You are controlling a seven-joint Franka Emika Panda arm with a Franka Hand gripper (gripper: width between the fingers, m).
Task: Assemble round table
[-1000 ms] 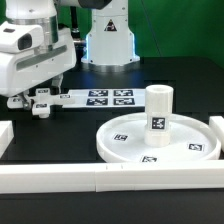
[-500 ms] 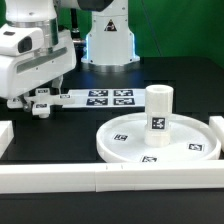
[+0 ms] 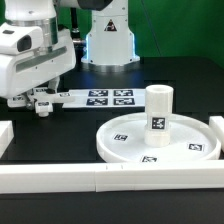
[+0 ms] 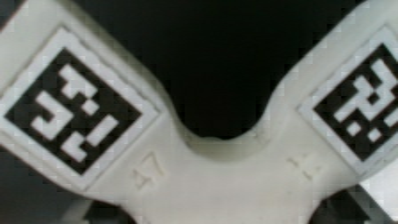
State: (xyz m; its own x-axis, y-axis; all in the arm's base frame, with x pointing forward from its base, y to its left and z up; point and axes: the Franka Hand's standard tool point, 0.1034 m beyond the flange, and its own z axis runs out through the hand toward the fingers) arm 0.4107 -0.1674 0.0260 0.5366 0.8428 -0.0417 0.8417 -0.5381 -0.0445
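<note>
The round disc [image 3: 130, 146] lies flat at the exterior view's right, with tags on its face. The stubby post [image 3: 159, 108] stands upright on the disc, one tag facing the camera. My gripper [image 3: 36, 101] hangs at the exterior view's left, just left of the marker board. It is shut on the cross-shaped piece [image 3: 44, 103], which hangs just below the hand. In the wrist view the cross-shaped piece [image 4: 214, 175] fills the picture, with two tagged arms spreading apart. My fingertips are hidden there.
The marker board [image 3: 108, 98] lies behind the disc toward the robot base [image 3: 108, 45]. Long white border rails run along the front [image 3: 110, 184] and stand at the left [image 3: 6, 136] and right [image 3: 216, 124] edges.
The gripper and the cross-shaped piece have barely moved. The disc and post have not moved.
</note>
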